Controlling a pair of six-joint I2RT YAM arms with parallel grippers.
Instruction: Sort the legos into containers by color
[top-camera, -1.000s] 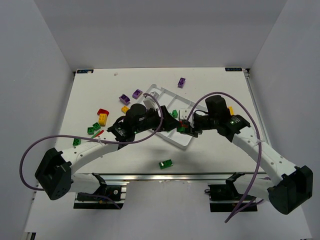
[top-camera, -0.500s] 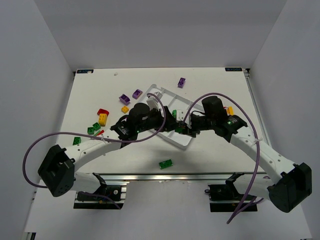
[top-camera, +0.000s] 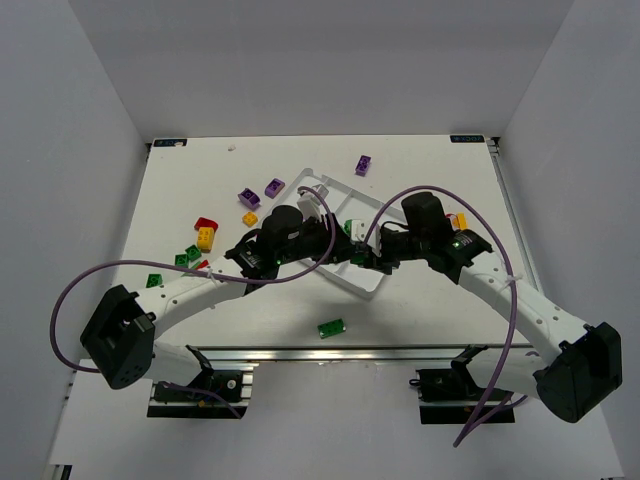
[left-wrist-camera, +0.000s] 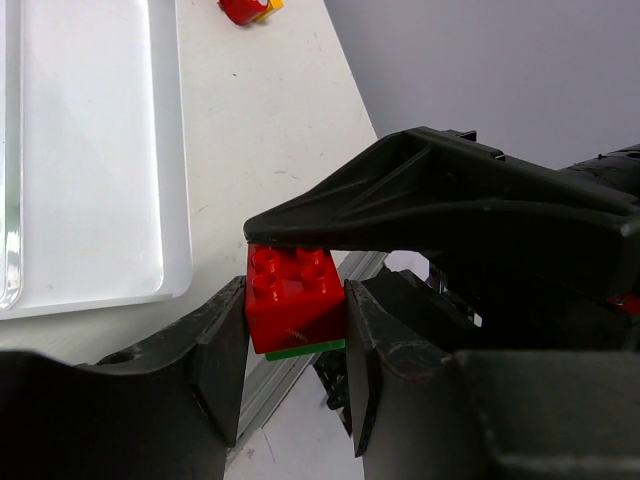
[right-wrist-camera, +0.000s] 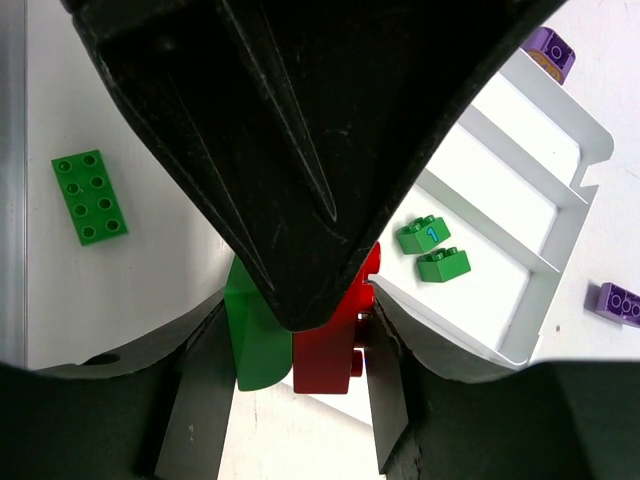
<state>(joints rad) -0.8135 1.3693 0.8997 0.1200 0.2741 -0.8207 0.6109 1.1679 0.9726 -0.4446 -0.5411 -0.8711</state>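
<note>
- Clamping a joined red-green brick pair (right-wrist-camera: 325, 350), the right gripper (right-wrist-camera: 297, 362) presses its top and underside.
- Left gripper (left-wrist-camera: 296, 335) fingers pinch the pair's red sides, near the tray (right-wrist-camera: 540, 290).

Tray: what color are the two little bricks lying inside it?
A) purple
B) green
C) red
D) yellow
B: the right wrist view shows two green bricks lying close together in one compartment of the white tray.
</note>
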